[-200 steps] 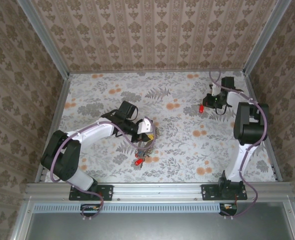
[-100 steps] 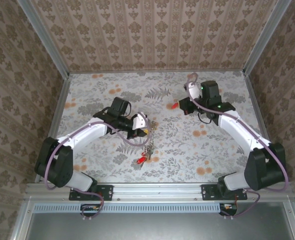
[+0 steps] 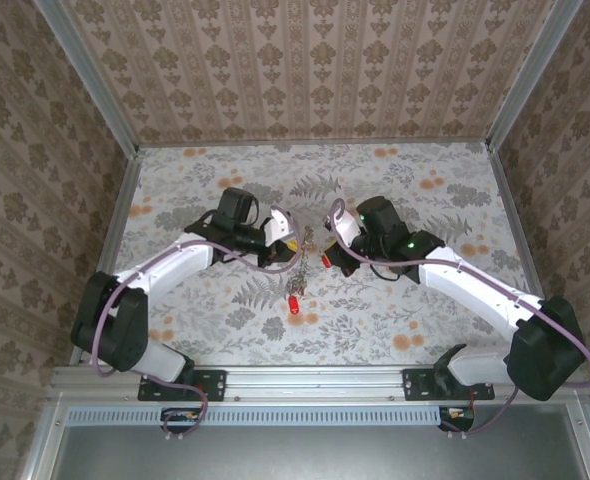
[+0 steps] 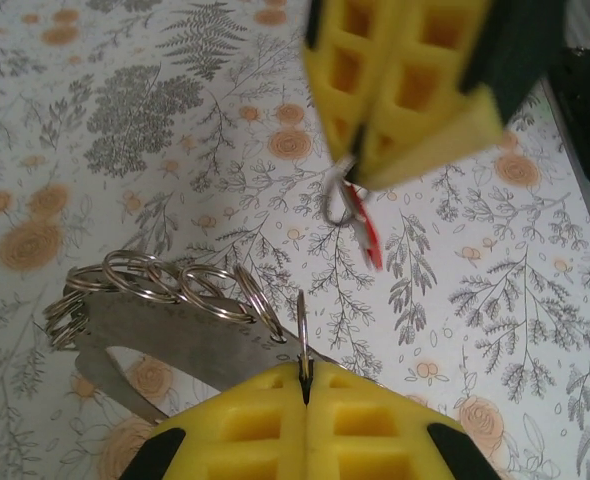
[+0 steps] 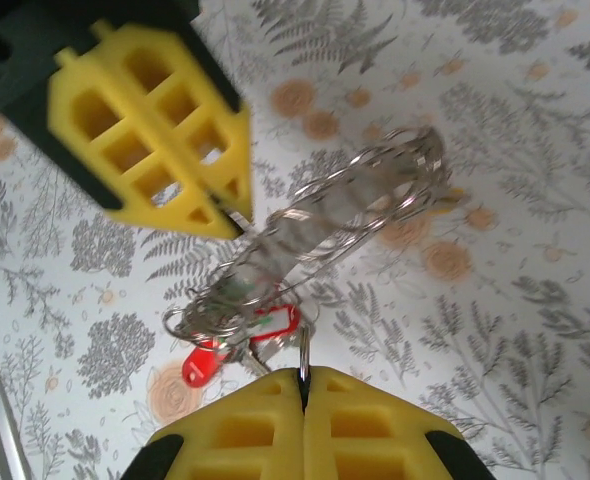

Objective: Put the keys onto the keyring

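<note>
My left gripper (image 4: 305, 375) is shut on a thin split ring standing edge-on, right where the keyring (image 4: 175, 335) meets its pads. The keyring is a flat dull grey loop strung with several small rings. In the top view the left gripper (image 3: 287, 240) holds this bunch above the table, and a red key (image 3: 294, 302) dangles below it. My right gripper (image 5: 302, 378) is shut on the small ring of another red key (image 4: 367, 235). Its tip (image 4: 360, 170) hangs just beyond the keyring. From the right wrist, the keyring (image 5: 355, 215) looks blurred, with red key heads (image 5: 203, 365) under it.
The floral tabletop (image 3: 425, 300) is walled in by patterned panels (image 3: 315, 70) at the back and both sides. A metal rail (image 3: 315, 380) runs along the near edge. The two grippers meet at the table's middle, a few centimetres apart.
The right arm has swung from the far right corner to the middle, carrying its red key up to the keyring. The left gripper has drifted slightly back with the bunch.
</note>
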Robot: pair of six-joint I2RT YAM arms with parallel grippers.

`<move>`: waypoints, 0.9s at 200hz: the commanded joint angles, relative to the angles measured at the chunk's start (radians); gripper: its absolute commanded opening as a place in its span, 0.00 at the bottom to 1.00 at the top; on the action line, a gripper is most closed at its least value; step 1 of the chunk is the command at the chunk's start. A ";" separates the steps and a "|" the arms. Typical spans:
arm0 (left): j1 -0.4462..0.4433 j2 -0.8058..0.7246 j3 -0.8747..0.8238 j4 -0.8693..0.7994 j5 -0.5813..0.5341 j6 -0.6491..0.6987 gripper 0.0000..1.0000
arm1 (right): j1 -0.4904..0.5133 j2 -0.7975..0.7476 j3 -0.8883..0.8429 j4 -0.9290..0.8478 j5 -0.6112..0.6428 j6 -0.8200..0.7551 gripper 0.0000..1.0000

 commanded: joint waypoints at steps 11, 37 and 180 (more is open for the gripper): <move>-0.021 0.041 0.061 0.031 0.066 -0.153 0.00 | 0.022 0.009 -0.006 0.062 -0.042 0.031 0.00; -0.039 0.081 0.085 0.014 0.084 -0.202 0.00 | 0.022 0.039 0.010 0.061 -0.068 0.022 0.00; -0.061 0.127 0.089 0.002 0.021 -0.250 0.00 | -0.037 0.063 -0.007 0.117 -0.094 0.063 0.00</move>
